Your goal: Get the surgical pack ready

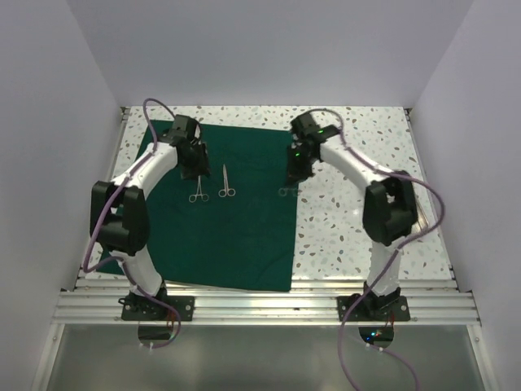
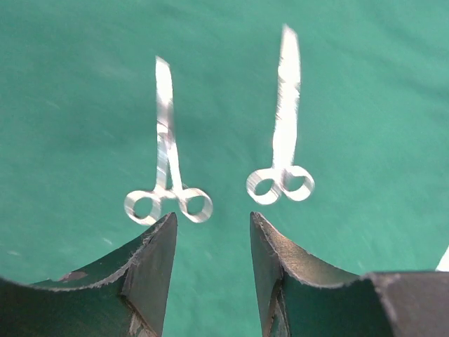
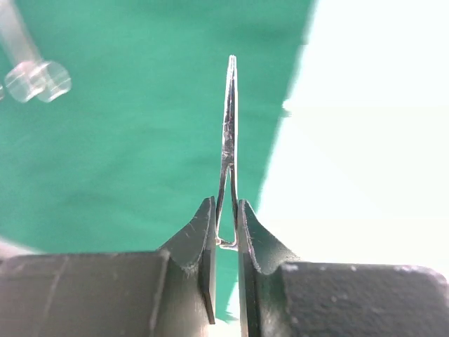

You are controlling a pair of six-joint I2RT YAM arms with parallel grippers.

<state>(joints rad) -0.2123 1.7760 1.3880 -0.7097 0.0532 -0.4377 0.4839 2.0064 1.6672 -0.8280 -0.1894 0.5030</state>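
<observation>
The surgical pack is a dark green cloth (image 1: 236, 240) spread flat as a broad sheet on the left and middle of the table; it also shows in the left wrist view (image 2: 77, 98) and the right wrist view (image 3: 126, 147). One steel ring-handled forceps (image 1: 198, 187) (image 1: 225, 182) and a pair of scissors lie side by side on it, rings toward me. My left gripper (image 1: 194, 165) (image 2: 212, 225) is open and empty just above their rings (image 2: 168, 203). My right gripper (image 1: 293, 175) (image 3: 226, 210) is shut on a thin steel instrument (image 3: 229, 119), held edge-on over the cloth's right edge.
The speckled white table (image 1: 358, 220) lies bare to the right of the cloth, bright white in the right wrist view (image 3: 372, 140). White walls close in on three sides. An aluminium rail (image 1: 260, 305) runs along the near edge. Blurred scissors rings (image 3: 38, 78) show at the right wrist view's upper left.
</observation>
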